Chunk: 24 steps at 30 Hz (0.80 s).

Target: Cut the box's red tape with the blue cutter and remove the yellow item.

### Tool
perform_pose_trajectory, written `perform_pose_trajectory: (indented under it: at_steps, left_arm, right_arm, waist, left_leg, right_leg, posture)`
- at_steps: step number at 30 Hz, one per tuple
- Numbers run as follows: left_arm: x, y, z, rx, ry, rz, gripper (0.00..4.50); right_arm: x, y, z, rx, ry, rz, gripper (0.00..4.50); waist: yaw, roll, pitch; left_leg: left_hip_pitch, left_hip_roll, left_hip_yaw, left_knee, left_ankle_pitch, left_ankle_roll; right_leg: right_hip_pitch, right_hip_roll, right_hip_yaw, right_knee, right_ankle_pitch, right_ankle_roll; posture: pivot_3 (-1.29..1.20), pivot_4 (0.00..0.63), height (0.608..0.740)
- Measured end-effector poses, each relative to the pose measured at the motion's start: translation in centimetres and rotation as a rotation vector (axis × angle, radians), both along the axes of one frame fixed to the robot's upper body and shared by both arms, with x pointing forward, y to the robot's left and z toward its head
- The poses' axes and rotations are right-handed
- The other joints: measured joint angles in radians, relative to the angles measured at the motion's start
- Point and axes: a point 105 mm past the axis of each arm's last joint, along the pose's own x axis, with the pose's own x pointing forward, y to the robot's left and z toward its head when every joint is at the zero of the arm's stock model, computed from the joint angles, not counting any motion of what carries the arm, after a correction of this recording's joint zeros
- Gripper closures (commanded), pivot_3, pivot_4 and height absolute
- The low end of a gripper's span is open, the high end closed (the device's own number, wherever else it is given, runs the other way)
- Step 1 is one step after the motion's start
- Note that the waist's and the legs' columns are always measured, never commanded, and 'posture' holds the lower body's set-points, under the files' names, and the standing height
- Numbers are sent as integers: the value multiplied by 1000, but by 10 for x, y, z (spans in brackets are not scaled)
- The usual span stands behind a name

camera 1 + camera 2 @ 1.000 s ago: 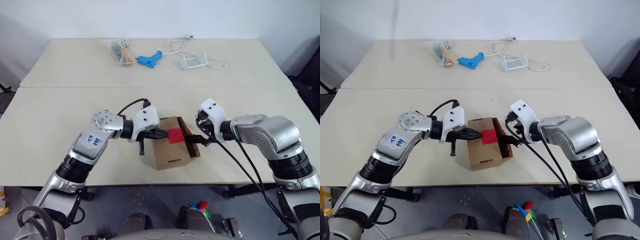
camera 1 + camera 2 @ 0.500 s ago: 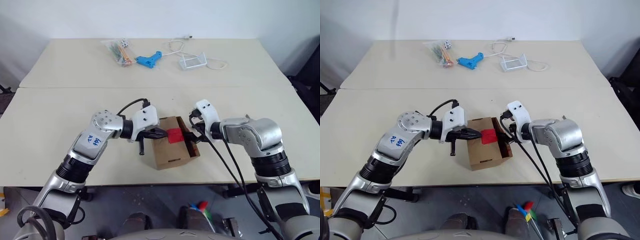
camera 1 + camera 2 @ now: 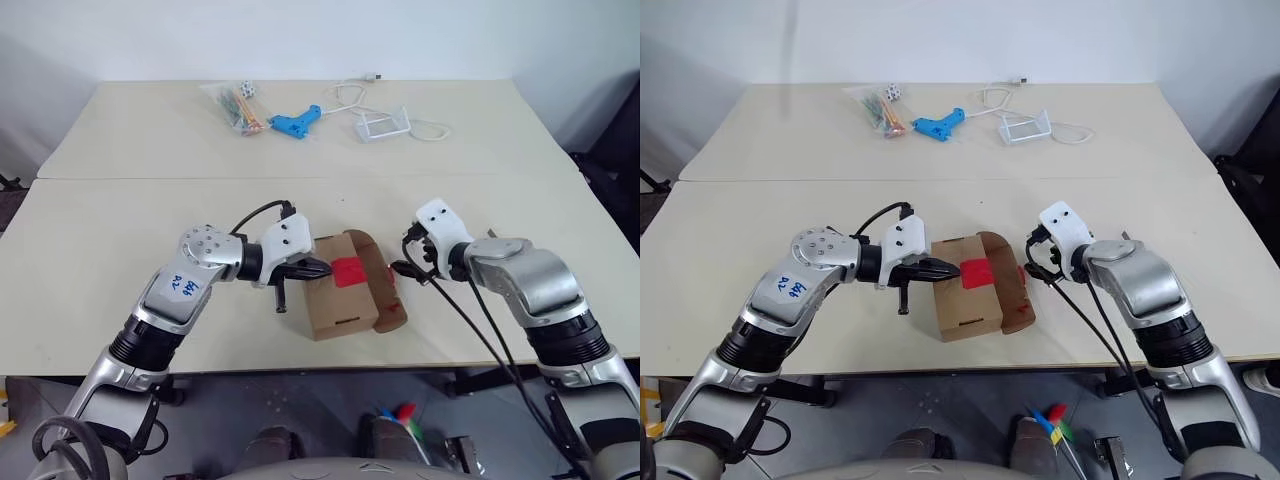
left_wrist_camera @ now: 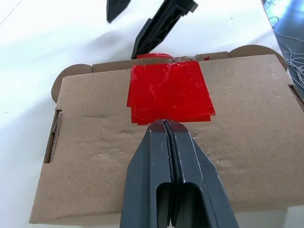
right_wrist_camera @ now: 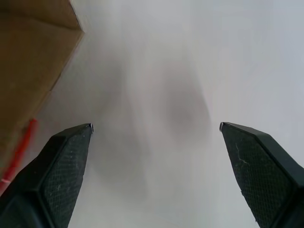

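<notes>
1. A brown box (image 3: 345,290) sits near the front edge of a pale table (image 3: 120,230), between the robot's two arms.
2. The red tape (image 4: 170,92) lies across the box's top panel, and its far edge reaches the seam where the flap begins.
3. On the box's right side a flap (image 3: 385,290) hangs open, folded outward and down toward the tabletop.
4. The left gripper (image 4: 167,124) rests on top of the box with its two black fingers pressed together, tips at the near edge of the tape; nothing shows between the tips.
5. A slim dark part of the left hand itself hangs down just left of the box.
6. The right gripper (image 3: 406,270) hovers just right of the open flap, apart from it, with its fingers (image 5: 61,166) spread wide and empty over bare tabletop.
7. At the table's far side lie a clear bag (image 3: 232,103) of coloured sticks, a light-blue tool (image 3: 296,123), a white cable (image 3: 350,93) and a clear stand (image 3: 385,124), all well apart from the box.
</notes>
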Motion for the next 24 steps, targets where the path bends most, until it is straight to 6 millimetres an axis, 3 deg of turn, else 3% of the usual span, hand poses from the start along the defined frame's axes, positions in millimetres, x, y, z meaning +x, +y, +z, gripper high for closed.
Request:
perform_pose_trajectory:
  at_steps: [5, 9, 12, 16, 19, 24]
  left_arm:
    - [-1, -1, 1, -2, -4, -4, 4500]
    - [-2, -1, 4, -15, 24, -8, 4500]
    - [0, -1, 5, -3, 40, -12, 4500]
    - [0, -2, 6, -3, 41, -26, 4500]
    - [-1, -4, 6, 0, 36, -37, 4500]
    - [-1, -3, 6, 8, 32, -36, 4500]
  right_arm:
    - [-5, -7, 2, 58, 41, 9, 13]
    - [-22, -40, 22, 251, 202, 21, 13]
    - [-25, -36, 35, 398, 261, 97, 13]
    - [-24, -26, 19, 600, 395, 141, 13]
    - [-18, -21, 7, 623, 444, 140, 13]
    - [-12, -8, 4, 602, 449, 216, 13]
  waist:
    - [3, 0, 0]
    - [2, 1, 1]
    - [-1, 1, 1]
    - [0, 1, 1]
    - [1, 2, 1]
    - [-1, 2, 1]
  left_leg:
    - [-1, 0, -1, 0, 0, 0]
    - [-2, 0, -1, -1, -1, 2]
    - [-1, 1, 0, -1, -1, 1]
    - [-2, 0, 1, -1, -1, 1]
    - [-3, 0, 0, -1, -1, 1]
    - [-2, 0, 1, -1, -1, 1]
  right_leg:
    - [-1, 0, 0, -1, 0, 0]
    - [-1, 0, -1, -2, 0, 0]
    - [-1, 0, -1, -2, 0, 0]
    - [-2, 0, 0, -2, 0, 0]
    - [-2, 0, -1, -2, 0, 0]
    - [-2, 0, -2, -1, 0, 0]
  posture:
    - [0, 150, 740]
    - [0, 150, 740]
    - [0, 150, 740]
    - [0, 150, 740]
    - [0, 150, 740]
    - [0, 150, 740]
